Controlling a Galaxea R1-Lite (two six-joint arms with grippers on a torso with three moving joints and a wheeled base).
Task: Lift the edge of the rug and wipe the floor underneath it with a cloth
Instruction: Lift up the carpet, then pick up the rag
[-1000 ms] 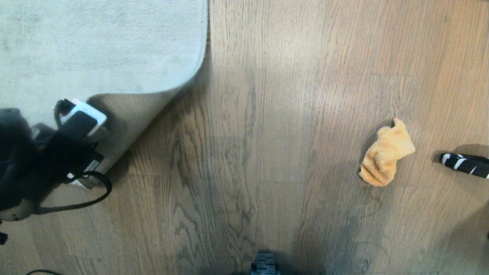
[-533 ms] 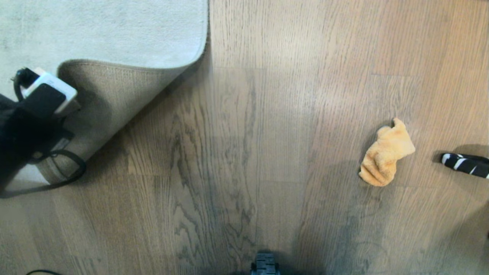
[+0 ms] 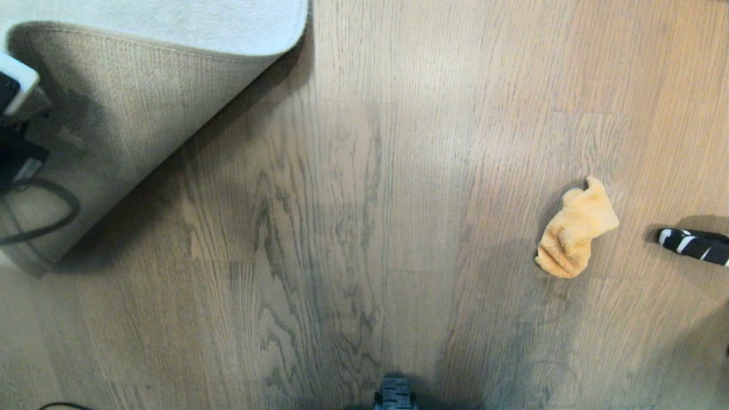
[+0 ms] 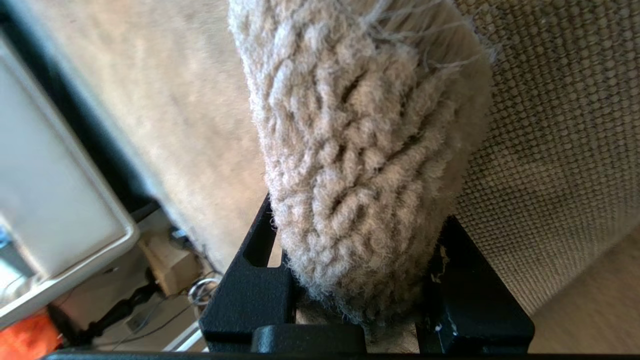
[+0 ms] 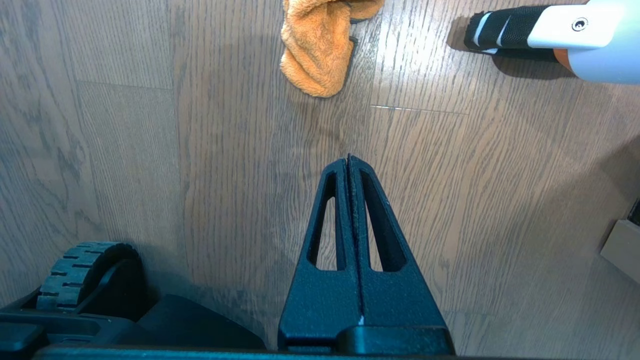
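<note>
A: Entry, lift phase; the rug corner has been peeled much further back over the last second; in the head view the fold line now sits near the top edge, where a moment ago it lay about a third of the way down; far more of the beige woven backing point(image 3: 114, 102) is turned up, and the left arm has travelled out toward the frame's left edge.

B: Grip status of the left hand point(image 4: 357, 280)?

A: Clamped on the rug edge point(image 4: 360, 165); wrist view shows the pile bunched between the two black fingers point(image 4: 250, 300), jaws partly closed around its thickness; no slip visible.

B: Consequence for the task?

A: A wedge of floor point(image 3: 188, 228) formerly under the rug is now bare; judged: lifting step is essentially done, wiping not yet begun.

B: Cloth position?

A: The orange cloth point(image 3: 575, 230) lies crumpled on the planks at the right of the head view, well apart from the lifted corner, just beside a black-and-white striped object point(image 3: 692, 245); untouched.

B: And relative to the right hand point(image 5: 348, 160)?

A: Right hand pressed fully shut, holding nothing, pointing down at the floor; in its wrist view the cloth point(image 5: 320, 50) lies ahead of the fingertips, apart from them, with bare planks between; judged: it must open, reach forward and pick the cloth up, then carry it across to the exposed patch while the left hand keeps the corner raised.
</note>
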